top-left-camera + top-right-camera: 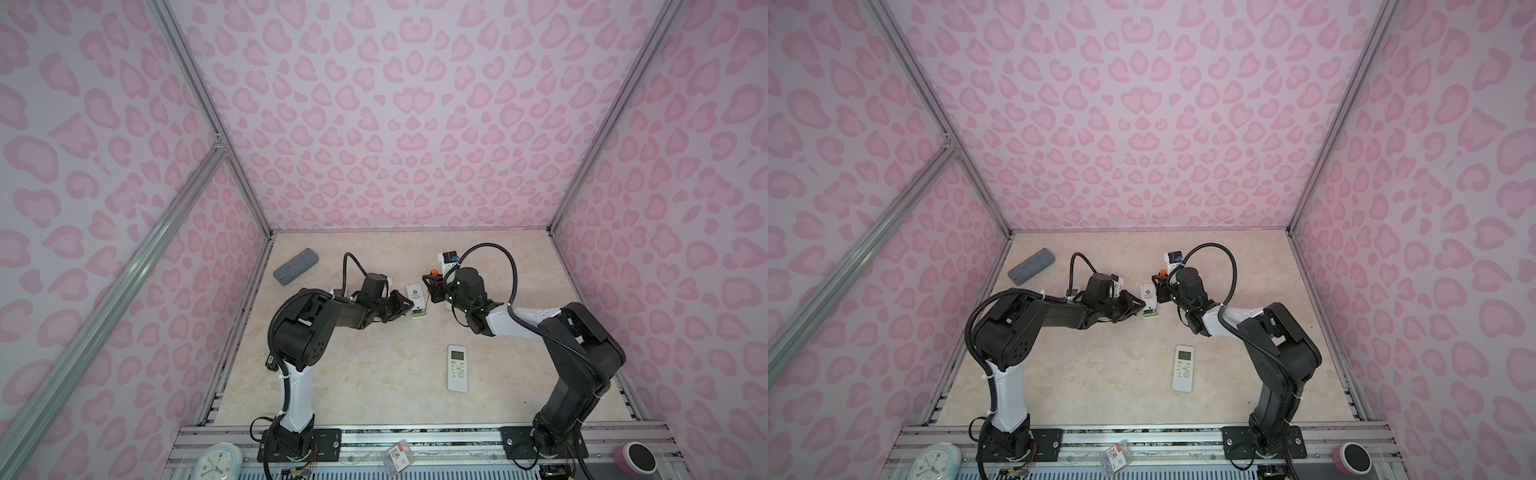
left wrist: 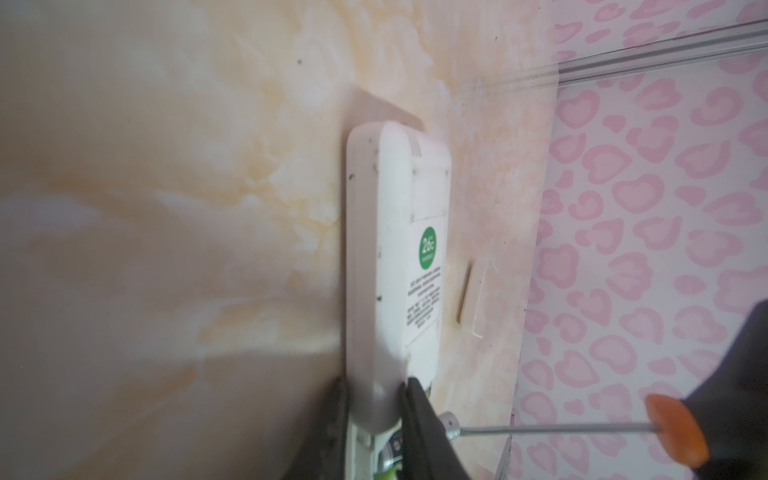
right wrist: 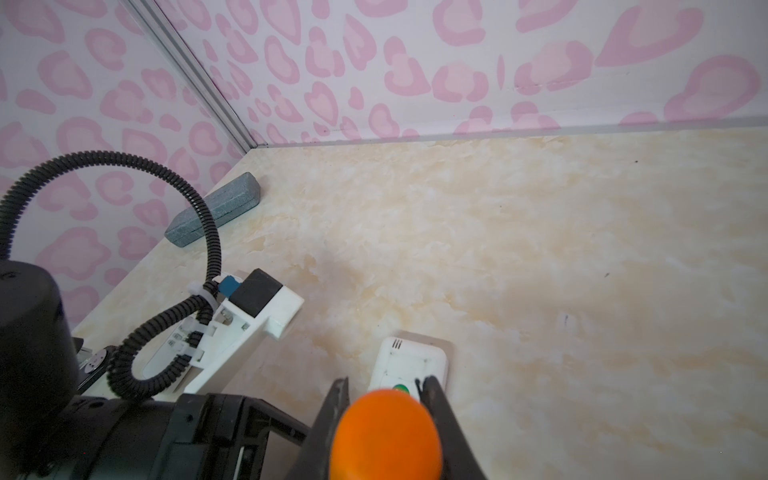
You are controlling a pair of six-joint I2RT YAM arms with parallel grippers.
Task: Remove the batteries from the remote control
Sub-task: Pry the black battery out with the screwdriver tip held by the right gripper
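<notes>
Screwdriver (image 3: 386, 432) in raised right hand (image 3: 385, 380)

on the tabletop (image 1: 353, 374) the middle remote (image 1: 415, 296) lies centrally, a screwdriver (image 1: 434, 273) held up just right of it; the front remote (image 1: 457, 368) lies nearer the front edge, further right; a case (image 1: 296, 266) sits back left.

On the marbled table (image 1: 353, 386) a grey case (image 1: 296, 266) is seen left of centre, a face-down remote (image 1: 415, 296) mid-frame, a face-up remote (image 1: 457, 368) below.
</notes>
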